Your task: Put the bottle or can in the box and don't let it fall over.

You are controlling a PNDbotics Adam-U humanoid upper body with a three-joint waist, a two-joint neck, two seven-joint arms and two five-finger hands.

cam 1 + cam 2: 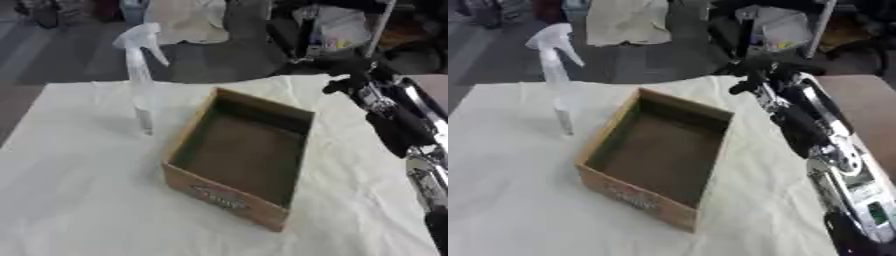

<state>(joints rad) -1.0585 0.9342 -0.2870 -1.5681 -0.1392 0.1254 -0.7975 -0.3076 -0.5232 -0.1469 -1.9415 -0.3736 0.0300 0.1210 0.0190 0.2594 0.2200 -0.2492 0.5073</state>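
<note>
A clear spray bottle [142,95] with a white trigger head stands upright on the white-covered table [79,200], just left of the box's far left corner and apart from it. The open cardboard box [224,197] lies askew at the table's middle with nothing inside, a printed label on its near wall. My right arm runs up the right side, and my right hand [756,71] hangs above the table's far edge, beyond the box's far right corner and well away from the bottle. The hand is blurred and nothing shows in it. My left hand is out of sight.
Past the far table edge lie grey floor, a pale draped cloth [627,22] and dark clutter with a bag [773,30]. A brown surface [859,105] adjoins the table on the right. Bare cloth spreads left of and in front of the box.
</note>
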